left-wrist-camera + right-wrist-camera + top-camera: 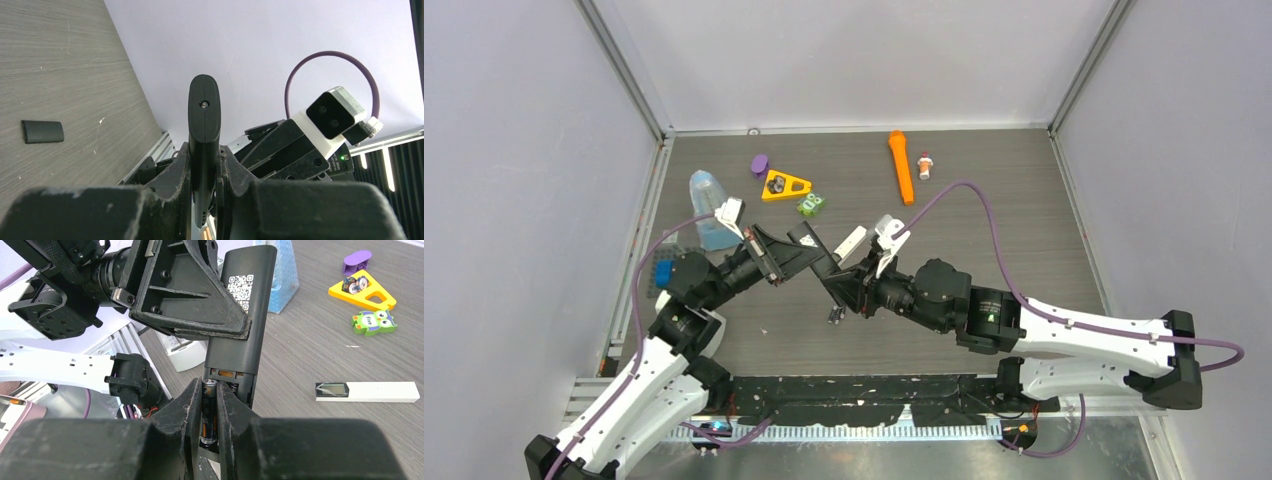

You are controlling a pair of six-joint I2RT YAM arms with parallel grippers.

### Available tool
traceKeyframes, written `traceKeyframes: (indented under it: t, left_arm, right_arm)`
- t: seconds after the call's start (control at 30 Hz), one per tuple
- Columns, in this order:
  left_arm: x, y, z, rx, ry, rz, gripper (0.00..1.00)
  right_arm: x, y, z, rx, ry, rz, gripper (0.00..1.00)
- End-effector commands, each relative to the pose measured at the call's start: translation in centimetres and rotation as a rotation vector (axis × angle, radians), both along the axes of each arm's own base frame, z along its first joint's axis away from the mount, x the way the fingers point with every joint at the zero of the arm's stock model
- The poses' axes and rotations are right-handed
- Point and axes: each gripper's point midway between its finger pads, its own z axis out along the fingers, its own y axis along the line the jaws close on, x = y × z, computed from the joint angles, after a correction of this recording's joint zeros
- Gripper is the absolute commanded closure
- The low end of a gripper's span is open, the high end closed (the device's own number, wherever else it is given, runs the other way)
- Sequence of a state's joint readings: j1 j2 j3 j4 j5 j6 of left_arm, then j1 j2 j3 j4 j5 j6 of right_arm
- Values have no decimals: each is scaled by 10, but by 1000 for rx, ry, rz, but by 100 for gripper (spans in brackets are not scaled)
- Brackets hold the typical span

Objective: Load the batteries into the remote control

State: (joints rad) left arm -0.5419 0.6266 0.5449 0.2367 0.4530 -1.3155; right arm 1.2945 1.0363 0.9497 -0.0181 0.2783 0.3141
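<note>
- Remote control (257,315), a dark bar, is held above the table (325,355), clenched in the jaws of the left gripper (204,162), with its compartment open.
- Right gripper (209,390) pinches one battery (208,420) at the mouth of the compartment.
- Insertion seems to be in hand; the next move probably calls for pressing the battery fully in, then releasing it.

Bottom of battery (208,412) out of sight between right hand (210,385) fingers

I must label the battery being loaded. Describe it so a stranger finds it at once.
Look to the middle of the table: there the left gripper holds a black remote control. At its open end the right gripper pinches the battery, a dark, metal-tipped cylinder beside an empty spring slot.
</note>
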Motion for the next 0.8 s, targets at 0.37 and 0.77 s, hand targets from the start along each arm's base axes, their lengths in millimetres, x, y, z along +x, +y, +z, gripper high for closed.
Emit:
traceKeyframes:
  t: [0.37, 0.77]
  left_arm:
    - [-25, -1, 39, -152, -32, -109, 100]
    - [-23, -2, 29, -145, -17, -110, 100]
  right_arm:
    - [16, -13, -3, 20, -66, -96, 69]
    - [20, -12, 17, 65, -51, -129, 59]
